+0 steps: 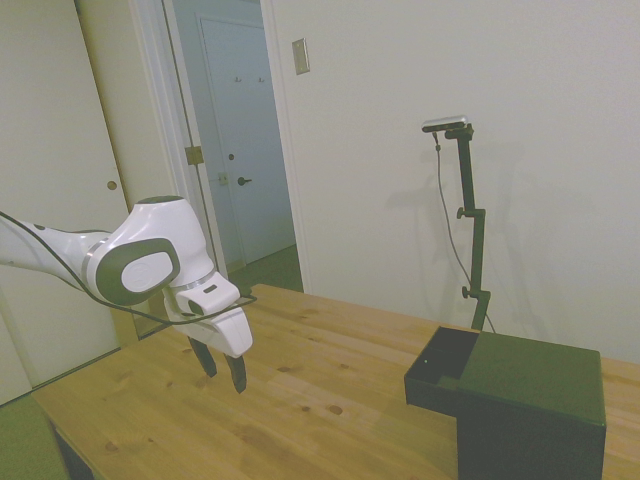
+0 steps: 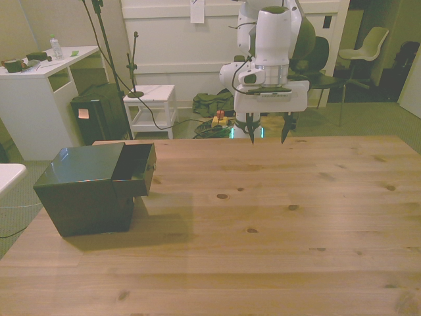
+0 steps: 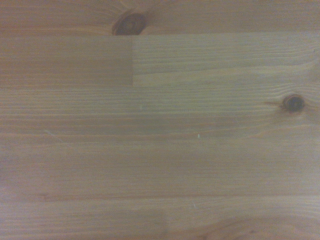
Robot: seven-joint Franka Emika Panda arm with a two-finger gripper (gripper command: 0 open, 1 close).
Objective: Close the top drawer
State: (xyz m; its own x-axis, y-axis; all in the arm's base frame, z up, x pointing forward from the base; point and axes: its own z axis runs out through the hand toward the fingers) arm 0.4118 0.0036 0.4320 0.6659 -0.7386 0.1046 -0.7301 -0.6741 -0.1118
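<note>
A small dark cabinet [image 2: 82, 191] stands at the front view's left on the wooden table [image 2: 263, 224]. Its top drawer [image 2: 135, 171] is pulled out partway toward the table's middle, and its inside looks empty. In the side view the drawer [image 1: 440, 372] sticks out of the cabinet [image 1: 535, 410] at the lower right. My gripper [image 2: 268, 137] hangs open just above the table near its far edge, well away from the drawer, with nothing between the fingers. The side view shows the gripper [image 1: 222, 367] at the left. The wrist view shows only bare wood.
Behind the table stand a white desk [image 2: 39, 85], a black box [image 2: 99, 115], a small white stool table [image 2: 152, 99] and a chair [image 2: 365, 49]. Cables lie on the floor [image 2: 217, 122]. The side view shows a wall and a doorway [image 1: 235, 150].
</note>
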